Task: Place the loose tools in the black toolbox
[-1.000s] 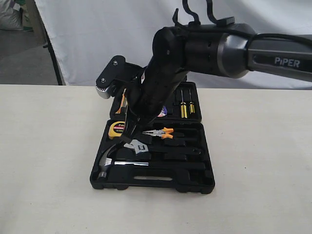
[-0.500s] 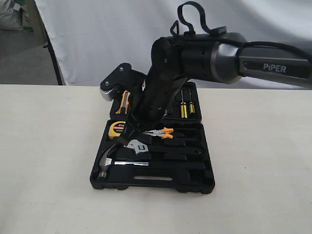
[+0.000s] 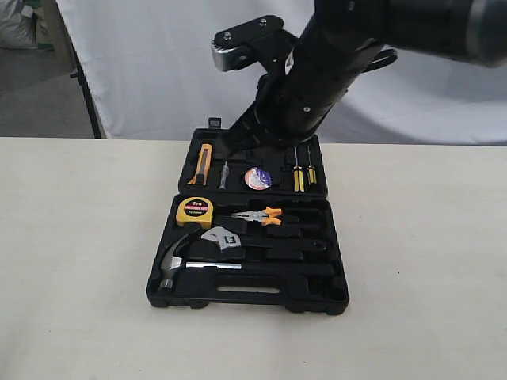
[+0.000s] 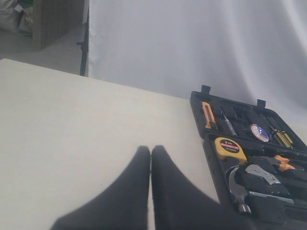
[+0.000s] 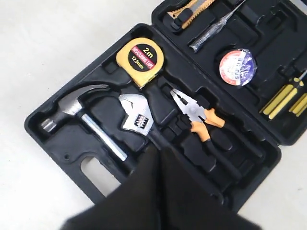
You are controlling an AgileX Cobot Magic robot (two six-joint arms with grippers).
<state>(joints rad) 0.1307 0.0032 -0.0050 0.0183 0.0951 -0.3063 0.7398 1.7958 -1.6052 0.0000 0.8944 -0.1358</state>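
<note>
Well, I see R gripper (image 5: 159,151) and L gripper (image 4: 151,150) both pinched shut, empty. In black toolbox (image 3: 261,302), hammer (image 3: 171,262) and wrench (image 3: 224,238) lie at 6 o'clock, tape roll (image 3: 257,178) at 12. Risk, imo: low arm swing knocks wrench out.

Beige table (image 3: 79,253) under black toolbox (image 3: 317,298)

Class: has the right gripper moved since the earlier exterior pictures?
Yes. The right gripper has lifted up and away from the black toolbox, uncovering the small tape roll in its far half.
</note>
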